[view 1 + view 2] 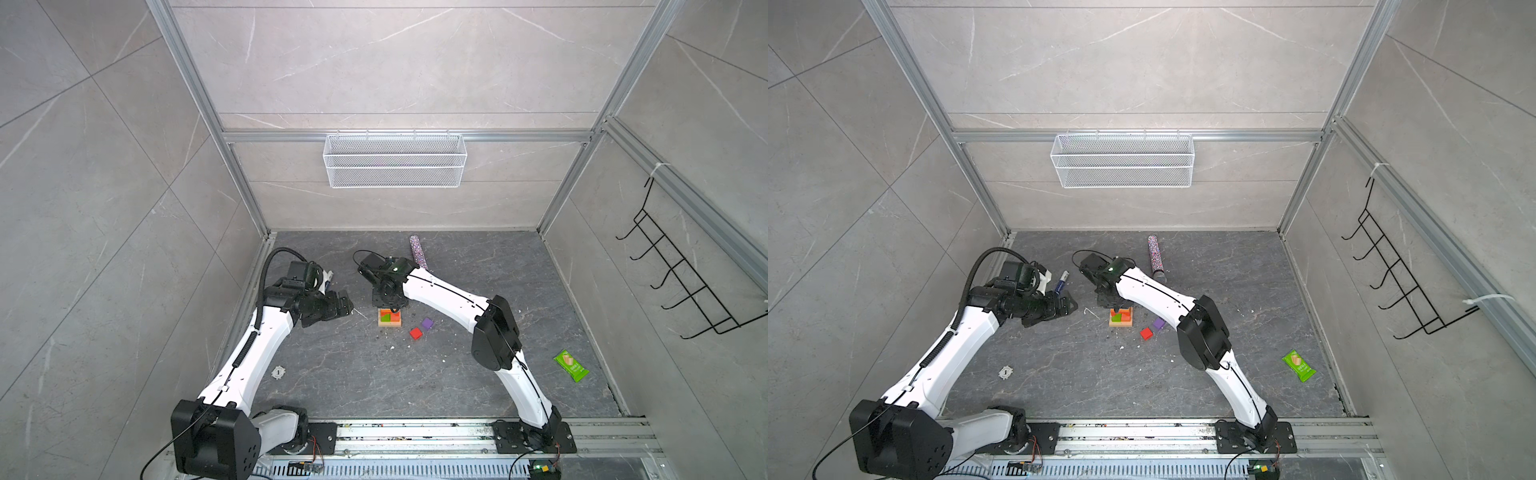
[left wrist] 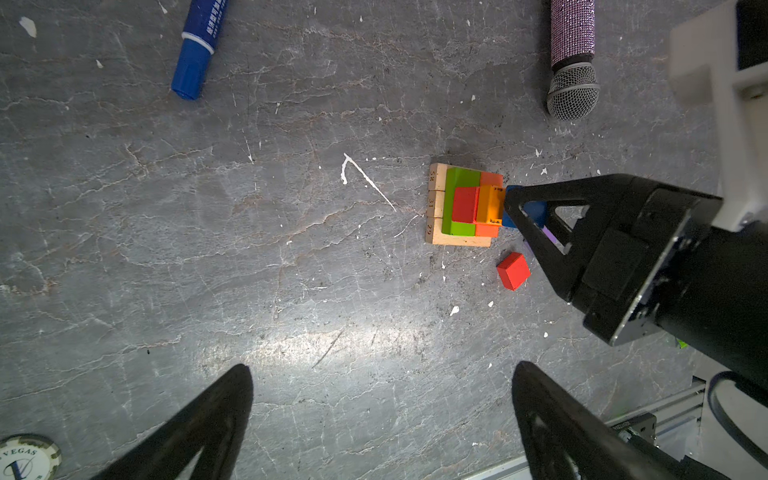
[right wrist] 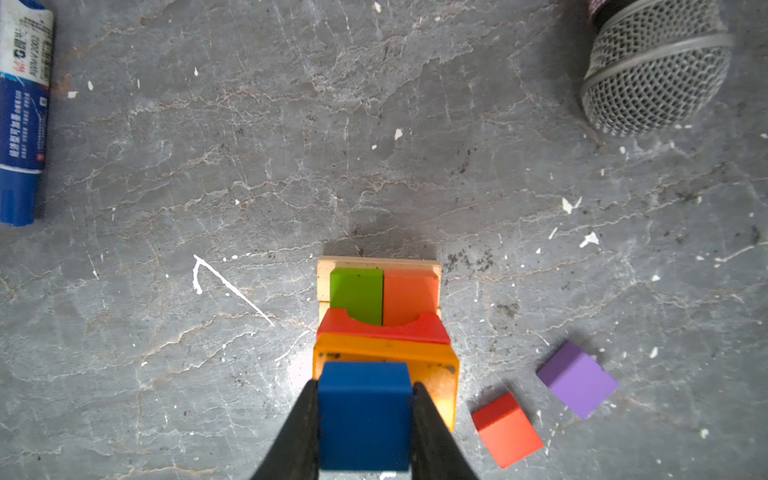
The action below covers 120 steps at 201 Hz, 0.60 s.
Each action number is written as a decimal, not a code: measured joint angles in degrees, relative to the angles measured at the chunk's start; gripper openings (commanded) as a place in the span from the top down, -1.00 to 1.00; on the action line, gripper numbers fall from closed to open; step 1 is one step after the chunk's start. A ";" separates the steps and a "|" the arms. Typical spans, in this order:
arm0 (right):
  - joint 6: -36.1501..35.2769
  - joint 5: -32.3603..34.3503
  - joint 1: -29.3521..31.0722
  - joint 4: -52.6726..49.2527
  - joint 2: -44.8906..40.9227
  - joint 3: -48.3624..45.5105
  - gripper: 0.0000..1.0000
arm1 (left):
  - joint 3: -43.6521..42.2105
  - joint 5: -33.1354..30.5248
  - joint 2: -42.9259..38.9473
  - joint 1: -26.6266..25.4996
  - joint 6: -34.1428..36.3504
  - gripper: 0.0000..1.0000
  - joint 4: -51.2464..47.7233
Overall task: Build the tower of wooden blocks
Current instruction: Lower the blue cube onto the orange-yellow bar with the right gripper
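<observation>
While the tower (image 1: 390, 319) is standing near the middle of the dark stone-patterned table (image 1: 415, 382), it is showing three layers in the left wrist view. At the bottom is a base of tan oblongs (image 2: 433, 203) lying side by side (their ends are carrying small printed numbers). A green block (image 2: 459, 179) and an orange block (image 2: 491, 178) are lying across them, and a red block (image 2: 464, 204) and a yellow-orange block (image 2: 490, 205) are sitting on top.

The right gripper (image 3: 365, 388) is hanging directly over the yellow-orange block, and its jaws are clamping a blue cube (image 3: 365, 411) from both sides. Whether the cube is touching the block beneath it I cannot tell.

A red cube (image 3: 507, 430) and a purple cube (image 3: 577, 379) are lying loose on the table just beside the tower, on its right in both top views, near each other but apart.

The left gripper (image 2: 382, 370) is hovering to the left of the tower, well clear of it, with its jaws standing wide apart.

Farther out, a blue marker pen (image 2: 199, 45) is lying just behind the left gripper and a glittery microphone (image 2: 572, 62) is lying behind the tower. A poker chip (image 1: 277, 372) is sitting near the front left, and a green snack packet (image 1: 571, 365) is lying far off to the right.
</observation>
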 measured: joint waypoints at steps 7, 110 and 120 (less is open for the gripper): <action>0.09 0.07 0.00 -0.02 0.00 -0.02 1.00 | 0.00 0.02 0.00 0.00 0.00 -0.98 0.00; 1.11 1.27 0.15 0.50 -0.33 -1.86 0.86 | -0.31 0.00 0.00 0.00 0.02 -0.98 0.20; 1.09 1.27 0.15 0.72 -0.33 -1.99 0.82 | -0.31 0.00 0.00 0.00 0.02 -0.99 0.24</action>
